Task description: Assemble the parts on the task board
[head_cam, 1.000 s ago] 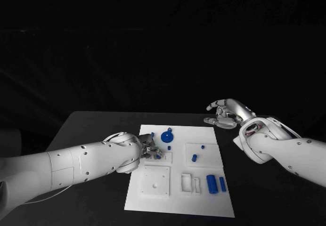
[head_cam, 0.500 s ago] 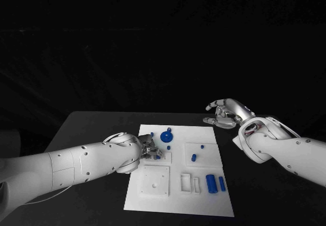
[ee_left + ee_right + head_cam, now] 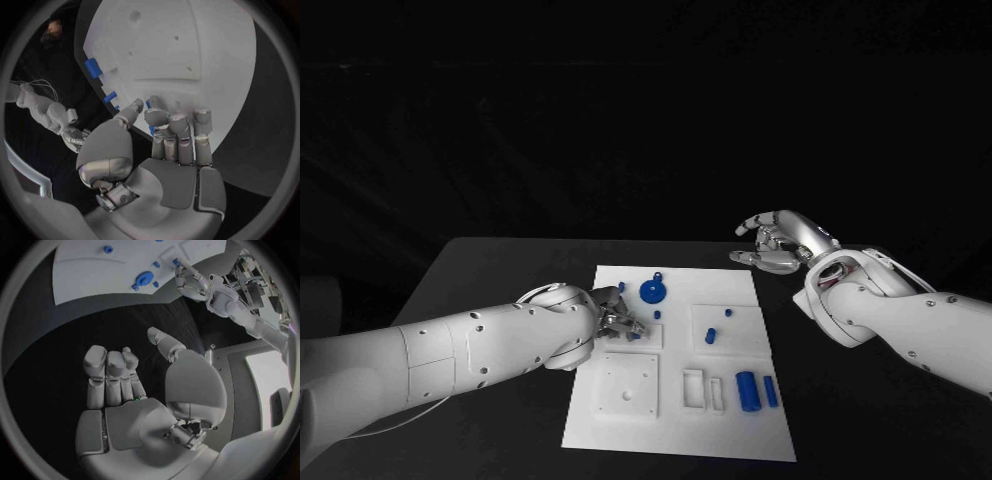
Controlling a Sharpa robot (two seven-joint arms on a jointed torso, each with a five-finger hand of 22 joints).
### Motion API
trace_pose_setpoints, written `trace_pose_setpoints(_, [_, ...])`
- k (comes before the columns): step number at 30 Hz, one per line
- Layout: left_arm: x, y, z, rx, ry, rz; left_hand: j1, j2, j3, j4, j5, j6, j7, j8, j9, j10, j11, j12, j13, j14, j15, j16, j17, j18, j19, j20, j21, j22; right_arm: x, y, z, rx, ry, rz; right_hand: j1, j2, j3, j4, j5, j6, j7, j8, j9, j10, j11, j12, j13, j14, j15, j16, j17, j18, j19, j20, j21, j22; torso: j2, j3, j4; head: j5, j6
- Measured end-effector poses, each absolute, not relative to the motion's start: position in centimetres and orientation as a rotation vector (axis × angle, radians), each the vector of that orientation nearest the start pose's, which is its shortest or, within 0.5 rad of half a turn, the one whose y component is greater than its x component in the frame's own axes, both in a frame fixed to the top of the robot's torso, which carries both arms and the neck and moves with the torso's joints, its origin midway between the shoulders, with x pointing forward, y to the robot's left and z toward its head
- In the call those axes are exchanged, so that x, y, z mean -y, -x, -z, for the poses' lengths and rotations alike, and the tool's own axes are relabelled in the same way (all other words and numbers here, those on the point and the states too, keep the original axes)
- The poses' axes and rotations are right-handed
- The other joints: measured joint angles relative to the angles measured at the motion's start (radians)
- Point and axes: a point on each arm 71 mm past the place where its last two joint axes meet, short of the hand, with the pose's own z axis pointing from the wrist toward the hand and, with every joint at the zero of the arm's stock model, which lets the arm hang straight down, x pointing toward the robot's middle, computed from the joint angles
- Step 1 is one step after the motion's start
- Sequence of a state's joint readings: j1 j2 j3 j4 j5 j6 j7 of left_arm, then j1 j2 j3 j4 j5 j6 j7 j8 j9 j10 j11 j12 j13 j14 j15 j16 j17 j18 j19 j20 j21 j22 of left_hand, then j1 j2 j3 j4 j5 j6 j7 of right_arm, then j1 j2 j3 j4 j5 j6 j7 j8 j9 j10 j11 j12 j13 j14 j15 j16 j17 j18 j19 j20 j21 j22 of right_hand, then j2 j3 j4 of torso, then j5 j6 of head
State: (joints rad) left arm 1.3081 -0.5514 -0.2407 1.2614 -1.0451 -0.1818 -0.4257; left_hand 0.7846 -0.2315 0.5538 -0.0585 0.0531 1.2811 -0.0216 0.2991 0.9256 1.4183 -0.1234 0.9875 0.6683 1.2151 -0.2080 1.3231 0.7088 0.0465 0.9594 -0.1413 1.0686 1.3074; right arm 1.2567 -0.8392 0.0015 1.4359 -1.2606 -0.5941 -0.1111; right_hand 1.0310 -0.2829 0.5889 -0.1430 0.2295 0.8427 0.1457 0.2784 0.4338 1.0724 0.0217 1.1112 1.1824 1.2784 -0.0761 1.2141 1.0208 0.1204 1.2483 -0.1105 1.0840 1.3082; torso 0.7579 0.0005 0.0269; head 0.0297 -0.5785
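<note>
Task board (image 3: 678, 400) unmoved, left hand (image 3: 613, 318) fingers still pinching small blue part, right hand (image 3: 777, 240) still curled, empty.

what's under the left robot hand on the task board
The left robot hand rests fingers-down on the white task board. In the left wrist view a sliver of a blue part shows under its fingers; the rest is covered, so whether it is gripped cannot be told.

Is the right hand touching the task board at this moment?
Apart. In the right wrist view, bare black table lies between the right hand and the task board; the head view shows that hand beyond the board's far right corner.
</note>
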Motion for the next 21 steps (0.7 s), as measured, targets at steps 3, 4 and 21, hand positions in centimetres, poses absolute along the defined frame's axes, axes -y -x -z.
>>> trace_pose_setpoints(3, [-15.2, -52.3, 23.5, -2.077, 0.211, 0.43, -0.043, -0.043, -0.032, 0.035, 0.0, -0.001, -0.001, 0.0, 0.005, 0.0, 0.0, 0.0, 0.0, -0.001, -0.003, 0.001, 0.0, 0.0, -0.01, 0.005, 0.0, 0.0, 23.9, -52.0, 13.1, -1.37, -0.191, -0.635, 0.0, 0.0, -0.002, 0.002, 0.0, 0.0, 0.0, 0.0, 0.0, 0.0, 0.0, 0.0, -0.001, 0.0, 0.0, 0.0, 0.0, 0.0, 0.0, 0.0, 0.0, 0.0, 0.0, -0.0006, 0.0, -0.001, 0.001])
trace_pose_setpoints(4, [-15.3, -52.3, 23.5, -2.075, 0.216, 0.432, -0.058, -0.053, -0.044, 0.042, 0.0, -0.007, -0.004, 0.0, 0.005, -0.007, -0.003, 0.0, -0.001, -0.004, -0.007, 0.001, -0.001, 0.0, -0.013, 0.005, 0.0, 0.0, 24.0, -52.0, 13.1, -1.37, -0.192, -0.634, 0.0, 0.0, -0.004, 0.004, 0.0, 0.0, 0.0, 0.0, 0.0, 0.0, 0.0, 0.0, -0.001, 0.0, 0.0, 0.0, 0.0, 0.0, 0.0, 0.0, 0.0, 0.0, 0.0, -0.0007, 0.0, -0.002, 0.002])
trace_pose_setpoints(21, [-16.5, -52.0, 21.6, -1.989, 0.302, 0.52, -0.013, -0.052, -0.097, 0.013, 0.0, -0.098, 0.024, -0.053, 0.007, -0.083, 0.014, -0.039, -0.022, -0.053, -0.001, -0.029, -0.025, 0.016, -0.068, 0.019, -0.037, -0.004, 24.5, -52.1, 13.2, -1.368, -0.199, -0.625, 0.0, 0.0, -0.006, 0.006, 0.0, 0.0, 0.0, 0.0, -0.001, -0.002, -0.002, 0.0, -0.002, 0.0, 0.0, -0.004, 0.0, 0.0, -0.002, 0.002, -0.004, 0.0, -0.001, -0.0004, 0.001, -0.006, 0.008])
